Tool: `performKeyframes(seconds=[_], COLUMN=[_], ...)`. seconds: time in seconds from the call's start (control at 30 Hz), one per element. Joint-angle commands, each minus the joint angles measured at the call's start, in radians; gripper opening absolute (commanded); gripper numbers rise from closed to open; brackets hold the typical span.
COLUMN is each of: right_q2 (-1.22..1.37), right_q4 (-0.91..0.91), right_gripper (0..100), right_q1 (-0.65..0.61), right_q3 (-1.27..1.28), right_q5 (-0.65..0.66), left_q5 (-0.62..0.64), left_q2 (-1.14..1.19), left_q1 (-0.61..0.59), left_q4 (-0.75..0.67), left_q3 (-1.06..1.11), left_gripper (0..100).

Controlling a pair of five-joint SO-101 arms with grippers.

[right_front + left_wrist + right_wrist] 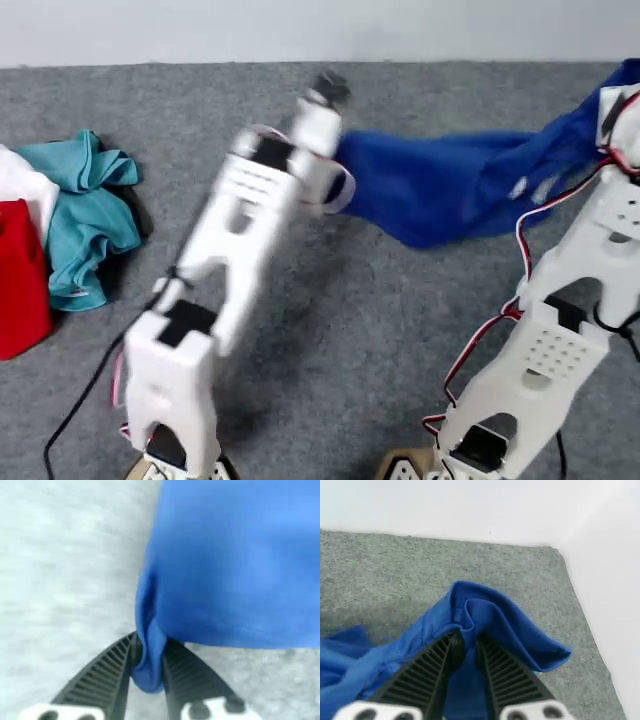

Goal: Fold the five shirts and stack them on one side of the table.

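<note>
The blue shirt (440, 195) hangs stretched across the far right of the table (350, 340), probably to spread it for folding. The left gripper (148, 665) jaws pinch its bunched edge, and the right gripper (466, 647) jaws pinch a fold. Crumpled shirts (70, 230) lie at the left edge.

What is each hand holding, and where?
Both hold the blue shirt: left hand pinches a bunched edge at one end, right hand a folded edge at the other.
</note>
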Motion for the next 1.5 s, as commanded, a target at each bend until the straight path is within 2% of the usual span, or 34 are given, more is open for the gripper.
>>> performKeyframes(seconds=[0.0, 0.17, 0.33, 0.5, 0.7, 0.83, 0.97, 1.1, 1.17, 1.3, 1.47], right_q2=[-0.068, -0.07, -0.071, -0.071, -0.07, -0.068, -0.068, -0.07, -0.07, -0.068, -0.068], right_q4=[0.045, 0.045, 0.044, 0.042, 0.041, 0.041, 0.041, 0.041, 0.041, 0.041, 0.041], right_gripper=[0.9, 0.9, 0.9, 0.9, 1.0, 1.0, 1.0, 1.0, 1.0, 1.0, 1.0], right_q1=[0.01, 0.01, -0.01, -0.085, -0.134, -0.133, -0.133, -0.127, -0.127, -0.127, -0.127], right_q3=[0.04, 0.222, 0.427, 0.568, 0.671, 0.706, 0.735, 0.769, 0.776, 0.789, 0.789], right_q5=[-0.012, -0.012, -0.012, -0.012, -0.011, -0.011, -0.011, -0.009, -0.011, -0.009, -0.008], left_q5=[-0.06, -0.117, -0.12, -0.115, -0.115, -0.12, -0.115, -0.12, -0.12, -0.114, -0.068], left_q2=[-0.176, -0.239, -0.112, 0.011, 0.046, 0.018, -0.035, -0.017, 0.026, 0.138, 0.259], left_q1=[-0.051, -0.015, -0.015, -0.034, -0.121, -0.143, -0.069, 0.144, 0.224, 0.267, 0.298], left_q4=[0.112, 0.16, 0.06, -0.003, 0.153, 0.371, 0.397, 0.39, 0.341, 0.206, 0.118], left_q3=[-0.119, -0.117, -0.007, -0.01, -0.117, -0.294, -0.297, -0.053, 0.048, 0.073, -0.058], left_gripper=[1, 1, 1, 3, 23, 25, 26, 26, 25, 25, 25])
